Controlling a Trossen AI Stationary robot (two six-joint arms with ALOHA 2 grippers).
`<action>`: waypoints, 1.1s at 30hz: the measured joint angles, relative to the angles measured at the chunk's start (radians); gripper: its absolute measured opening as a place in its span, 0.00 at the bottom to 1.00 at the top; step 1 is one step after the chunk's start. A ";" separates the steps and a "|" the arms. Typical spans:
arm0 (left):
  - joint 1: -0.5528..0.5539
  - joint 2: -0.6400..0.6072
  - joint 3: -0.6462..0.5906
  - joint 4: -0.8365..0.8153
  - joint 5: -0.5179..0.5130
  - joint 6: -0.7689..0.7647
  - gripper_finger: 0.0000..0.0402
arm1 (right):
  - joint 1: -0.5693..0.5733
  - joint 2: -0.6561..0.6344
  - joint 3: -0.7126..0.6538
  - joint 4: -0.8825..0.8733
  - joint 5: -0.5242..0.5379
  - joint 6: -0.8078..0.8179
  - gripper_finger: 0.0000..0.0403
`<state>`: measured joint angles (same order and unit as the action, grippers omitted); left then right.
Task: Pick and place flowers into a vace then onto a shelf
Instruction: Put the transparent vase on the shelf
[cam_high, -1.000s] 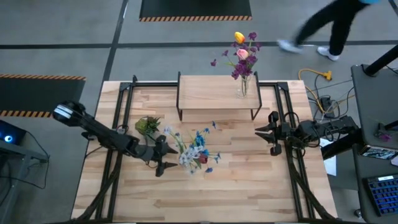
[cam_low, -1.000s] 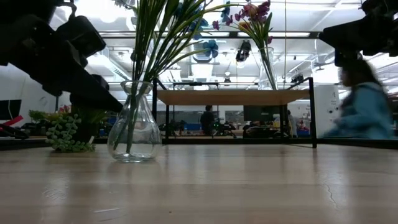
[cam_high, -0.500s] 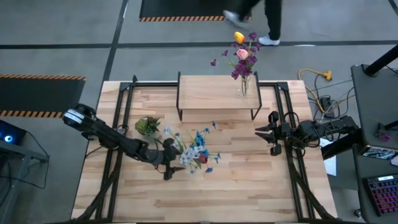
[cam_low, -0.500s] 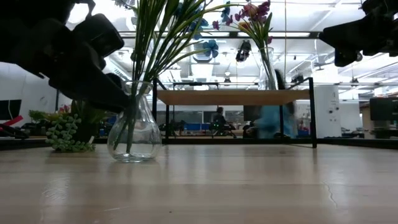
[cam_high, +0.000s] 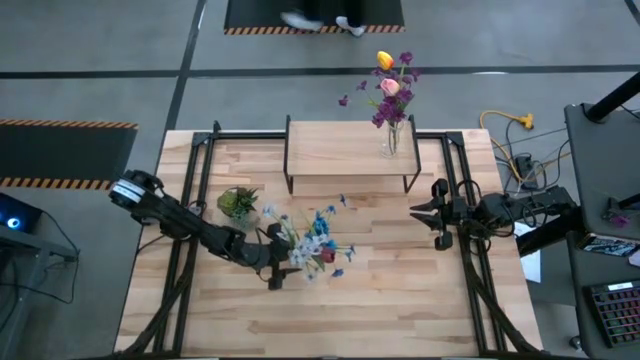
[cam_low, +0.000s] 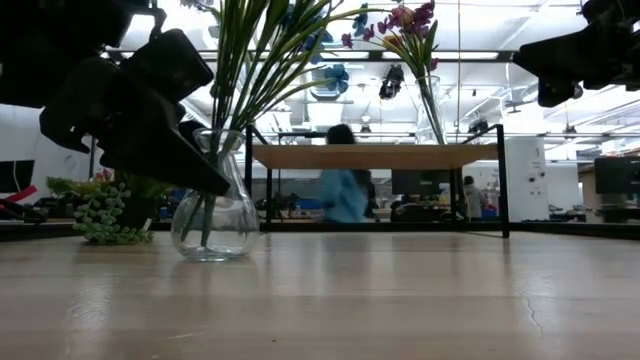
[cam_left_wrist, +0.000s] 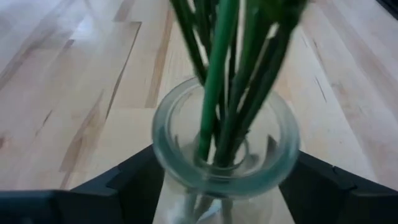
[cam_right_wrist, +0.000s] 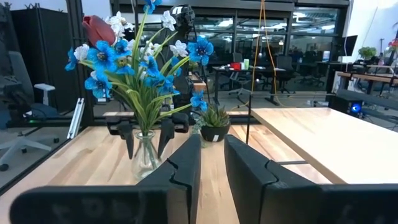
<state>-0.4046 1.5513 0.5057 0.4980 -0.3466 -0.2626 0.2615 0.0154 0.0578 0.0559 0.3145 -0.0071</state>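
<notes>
Closing in over the last second, the left arm has slid across the slatted wooden tabletop (cam_high: 400, 290) until its left gripper (cam_high: 281, 263) brackets the clear glass bulb vase (cam_low: 214, 215), fingers spread wide on either side of the neck, not yet clenched. That vase stands upright mid-table, holding the blue and white flowers (cam_right_wrist: 134, 59), stalks vertical between the jaws. Behind it sits the low wood-topped shelf (cam_high: 345, 148), already carrying a second vase of purple, pink and yellow blooms (cam_high: 390, 90). Well apart, the right gripper (cam_high: 437, 222) waits, fingers nearly together and empty.
</notes>
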 joint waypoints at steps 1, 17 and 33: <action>0.000 0.000 0.000 0.000 0.000 0.000 0.65 | 0.000 0.000 0.000 0.000 0.000 0.000 0.16; 0.002 -0.036 0.000 0.071 -0.016 -0.003 0.46 | 0.000 0.000 0.000 0.000 0.000 0.000 0.15; 0.056 -0.273 0.000 0.068 -0.108 0.148 0.42 | -0.001 0.000 0.000 0.000 0.001 -0.013 0.15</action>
<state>-0.3490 1.2782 0.5053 0.5663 -0.4549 -0.1150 0.2607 0.0158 0.0578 0.0559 0.3153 -0.0205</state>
